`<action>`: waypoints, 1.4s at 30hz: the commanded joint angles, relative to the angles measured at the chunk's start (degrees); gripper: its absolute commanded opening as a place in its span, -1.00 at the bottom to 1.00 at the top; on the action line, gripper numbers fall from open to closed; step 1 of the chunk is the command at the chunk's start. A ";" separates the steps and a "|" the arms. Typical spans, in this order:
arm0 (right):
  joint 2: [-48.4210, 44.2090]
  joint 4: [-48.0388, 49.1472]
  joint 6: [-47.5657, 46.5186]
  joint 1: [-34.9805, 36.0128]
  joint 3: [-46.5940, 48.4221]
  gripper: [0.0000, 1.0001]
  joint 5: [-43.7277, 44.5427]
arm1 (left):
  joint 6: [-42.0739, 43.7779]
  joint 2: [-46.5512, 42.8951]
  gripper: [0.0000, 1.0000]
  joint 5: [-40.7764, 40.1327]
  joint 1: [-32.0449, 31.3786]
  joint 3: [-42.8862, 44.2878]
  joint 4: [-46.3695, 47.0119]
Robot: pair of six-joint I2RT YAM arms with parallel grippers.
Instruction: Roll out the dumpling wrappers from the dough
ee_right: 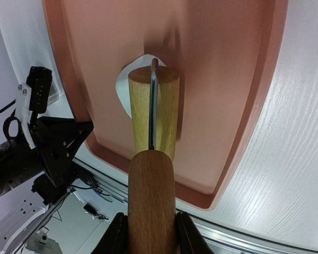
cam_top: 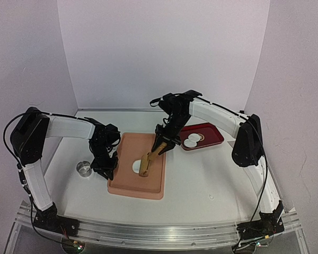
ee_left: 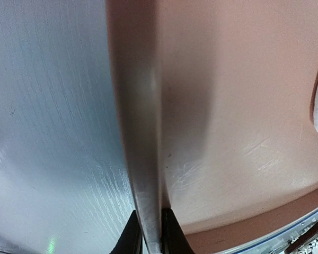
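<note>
Dough [cam_top: 135,166]: one small white piece, flat on the floor of pink tray [cam_top: 135,191], near its middle, partly under the barrel of rolling pin [cam_top: 146,164]. Judged soft, light, tacky, easily stretched or torn. Best worked through the pin, not pinched; once thin, lifted by an edge only.

Rolling pin: wooden, stiff, smooth. Handle clamped between the fingers of right hand [ee_right: 151,233], barrel tilted down onto the dough.

Pink tray: shallow, raised rim. Contents: the dough and the pin's working end. Left rim pinched by left hand [ee_left: 148,233], closed on it, probably to stop the tray sliding under rolling pressure.

Second container, red tray [cam_top: 214,138]: on tabletop [cam_top: 201,180], just beyond pink tray's far right corner. Contents: two dumpling wrappers [cam_top: 191,141], thin round white discs, touching or overlapping, cannot tell which. Judged limp, fragile, prone to sticking together.

Metal ring cutter [cam_top: 84,169]: on tabletop, left of pink tray, untouched.
</note>
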 commanded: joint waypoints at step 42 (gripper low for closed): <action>28.97 -1.17 -5.87 5.41 -5.89 -1.00 35.04 | 1.94 7.35 -0.96 4.48 -2.24 -5.14 10.57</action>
